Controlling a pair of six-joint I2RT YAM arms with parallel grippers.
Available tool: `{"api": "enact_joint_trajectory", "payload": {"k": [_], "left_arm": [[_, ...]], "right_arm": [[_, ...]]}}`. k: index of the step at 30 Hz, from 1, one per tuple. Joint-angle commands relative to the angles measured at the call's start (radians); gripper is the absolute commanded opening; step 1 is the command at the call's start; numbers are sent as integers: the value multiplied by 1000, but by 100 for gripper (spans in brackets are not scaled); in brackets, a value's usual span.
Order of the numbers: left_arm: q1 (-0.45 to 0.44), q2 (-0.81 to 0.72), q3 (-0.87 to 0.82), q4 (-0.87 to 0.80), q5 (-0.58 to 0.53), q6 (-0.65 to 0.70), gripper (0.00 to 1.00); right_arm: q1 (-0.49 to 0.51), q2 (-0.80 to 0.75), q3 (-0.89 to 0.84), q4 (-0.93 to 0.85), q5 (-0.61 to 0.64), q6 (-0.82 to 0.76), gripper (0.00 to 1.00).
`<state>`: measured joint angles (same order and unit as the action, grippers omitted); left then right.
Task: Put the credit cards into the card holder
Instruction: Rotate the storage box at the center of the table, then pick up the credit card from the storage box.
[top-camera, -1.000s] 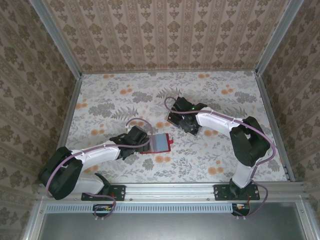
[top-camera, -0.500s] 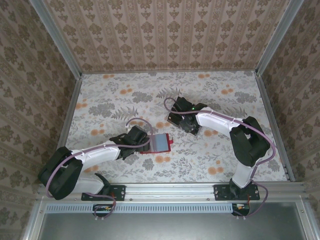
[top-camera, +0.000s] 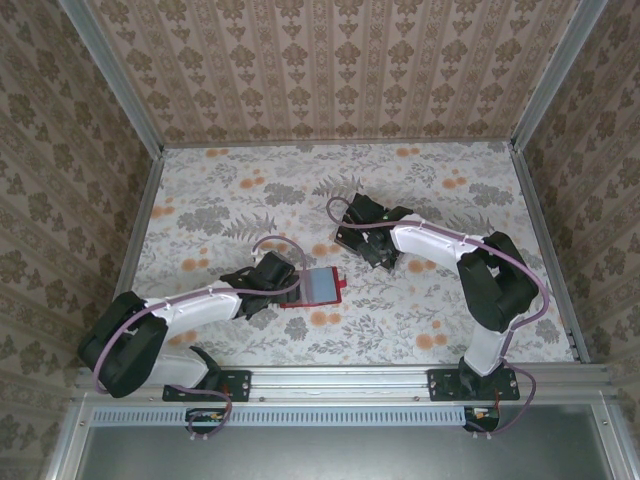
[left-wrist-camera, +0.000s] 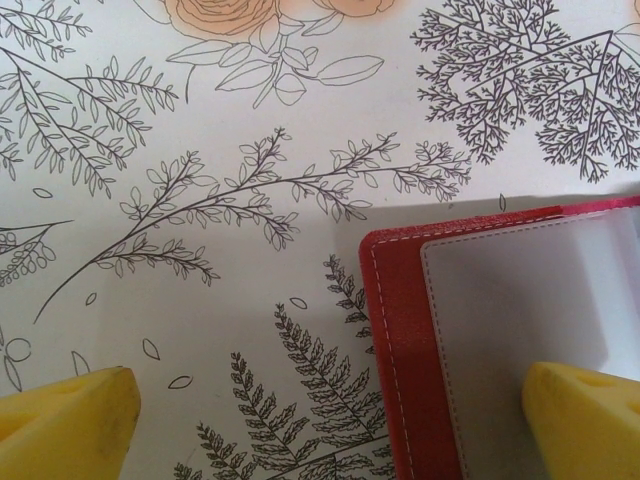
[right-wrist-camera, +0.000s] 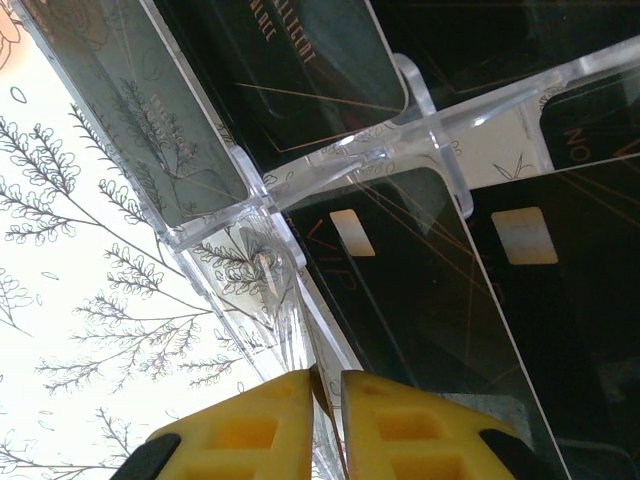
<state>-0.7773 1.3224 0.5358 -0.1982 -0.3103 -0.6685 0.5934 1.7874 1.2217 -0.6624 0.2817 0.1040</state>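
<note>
The red card holder (top-camera: 320, 286) lies open on the table, grey inside up. My left gripper (left-wrist-camera: 330, 420) is open and straddles its near corner (left-wrist-camera: 395, 320): one yellow finger (left-wrist-camera: 70, 415) is over the bare cloth, the other (left-wrist-camera: 585, 420) over the grey lining. Several glossy black credit cards (right-wrist-camera: 420, 290) lie in a clear slotted tray (right-wrist-camera: 270, 195). My right gripper (right-wrist-camera: 327, 400) is down at that tray (top-camera: 352, 238). Its pads are almost together on the thin dark edge of one card (right-wrist-camera: 318, 383).
The flowered tablecloth (top-camera: 230, 200) covers the table, and patterned walls with metal rails (top-camera: 140, 230) close it in on three sides. The tray's clear dividers (right-wrist-camera: 430, 110) stand between the cards.
My right gripper's fingers have drawn together onto a card edge and the wrist has stayed in place at the tray. The left arm and card holder have not moved.
</note>
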Motion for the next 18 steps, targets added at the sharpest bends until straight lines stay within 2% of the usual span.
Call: {"api": "enact_joint_trajectory", "payload": {"k": [1, 7, 11, 18], "left_arm": [[7, 5, 3, 3, -6, 18, 100], [6, 6, 3, 2, -6, 18, 100], [6, 4, 3, -1, -6, 19, 100], [8, 5, 4, 2, -6, 19, 100]], "right_arm": [[-4, 7, -12, -38, 19, 6, 15], [-14, -3, -14, -40, 39, 19, 13], [-14, -19, -14, -49, 35, 20, 22], [-14, -50, -21, -60, 32, 20, 24]]}}
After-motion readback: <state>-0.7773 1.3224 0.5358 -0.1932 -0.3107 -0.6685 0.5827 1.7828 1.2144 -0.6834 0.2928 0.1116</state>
